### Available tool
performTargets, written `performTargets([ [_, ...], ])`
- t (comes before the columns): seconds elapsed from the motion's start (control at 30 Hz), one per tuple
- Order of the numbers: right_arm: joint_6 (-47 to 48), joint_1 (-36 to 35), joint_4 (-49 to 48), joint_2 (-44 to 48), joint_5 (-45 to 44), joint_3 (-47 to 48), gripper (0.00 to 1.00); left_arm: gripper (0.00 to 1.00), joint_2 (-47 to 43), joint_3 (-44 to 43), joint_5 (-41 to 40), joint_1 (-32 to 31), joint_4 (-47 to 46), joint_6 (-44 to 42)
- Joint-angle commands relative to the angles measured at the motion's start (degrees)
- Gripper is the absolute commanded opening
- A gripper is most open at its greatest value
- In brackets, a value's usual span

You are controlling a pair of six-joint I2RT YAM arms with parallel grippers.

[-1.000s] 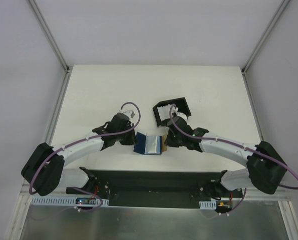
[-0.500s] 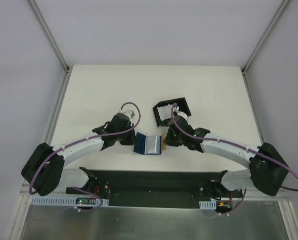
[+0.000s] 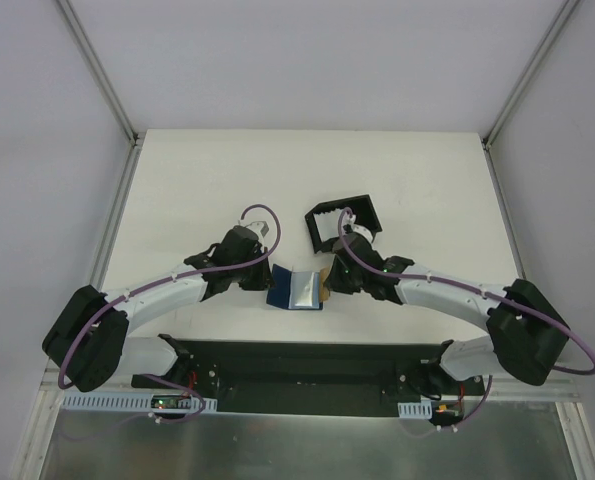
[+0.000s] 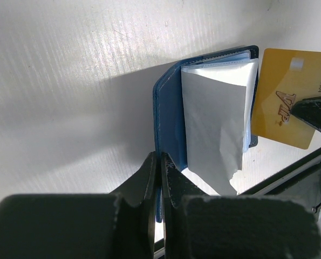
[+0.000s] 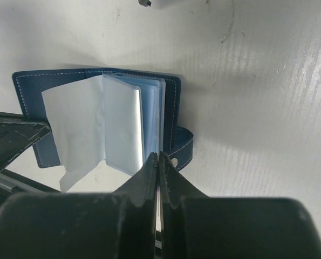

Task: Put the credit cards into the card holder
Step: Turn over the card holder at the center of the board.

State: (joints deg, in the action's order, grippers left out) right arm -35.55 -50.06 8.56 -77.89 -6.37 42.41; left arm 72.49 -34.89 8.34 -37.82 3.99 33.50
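While the card holder [image 3: 295,287] lies open on the table [image 3: 427,180], its cover pinched by the left gripper [image 4: 159,172], the right gripper [image 5: 158,167] clamps the yellow card [image 4: 289,102] just beside its right edge. The card could snag on the floppy sleeves [image 4: 214,118], or its push could drag the cover out of that thin pinch.

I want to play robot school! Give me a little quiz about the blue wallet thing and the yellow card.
1. True or false: the dark navy-blue folding card holder lies open on the white table.
2. Which side's gripper pinches the yellow-orange plastic card? A. the robot's left B. the robot's right C. neither
3. Fill in: the letters printed on that card read ___.

Key
1. True.
2. B. The right gripper holds the card; the left gripper is shut on the holder's cover.
3. VIP.
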Motion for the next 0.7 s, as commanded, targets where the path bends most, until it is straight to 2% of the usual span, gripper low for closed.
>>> performTargets([
  [0.0,-1.45,0.32,-1.35,-1.39,0.57,-0.23,0.0,0.0,-0.51,-0.61,-0.95,-0.15,2.08,-0.01],
  [0.67,-6.2,2.25,-15.32,-4.82,11.82,-3.66,0.0,0.0,1.69,3.78,-1.22,-0.15,-1.7,1.83],
])
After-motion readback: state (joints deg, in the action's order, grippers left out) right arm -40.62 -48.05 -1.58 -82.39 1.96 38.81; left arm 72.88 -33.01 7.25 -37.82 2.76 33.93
